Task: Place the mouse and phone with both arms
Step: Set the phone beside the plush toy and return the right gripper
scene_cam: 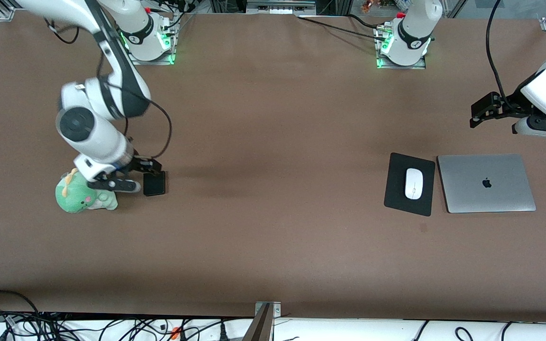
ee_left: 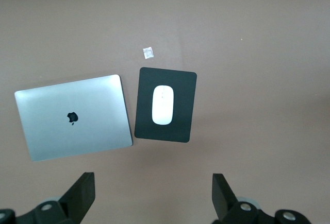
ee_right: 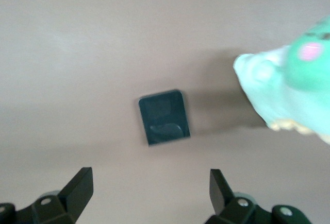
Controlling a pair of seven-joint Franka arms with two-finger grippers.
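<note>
The black phone lies flat on the brown table at the right arm's end, beside a green plush toy. My right gripper is open and empty, moving fast well above the table, short of the phone. In the right wrist view the phone lies ahead of the open gripper. The white mouse rests on a black mouse pad at the left arm's end. My left gripper is open and empty, up in the air over bare table. The left wrist view shows the mouse and my open left gripper.
A closed silver laptop lies beside the mouse pad, toward the left arm's end; it also shows in the left wrist view. A small white scrap lies near the pad. The plush toy is close to the right gripper.
</note>
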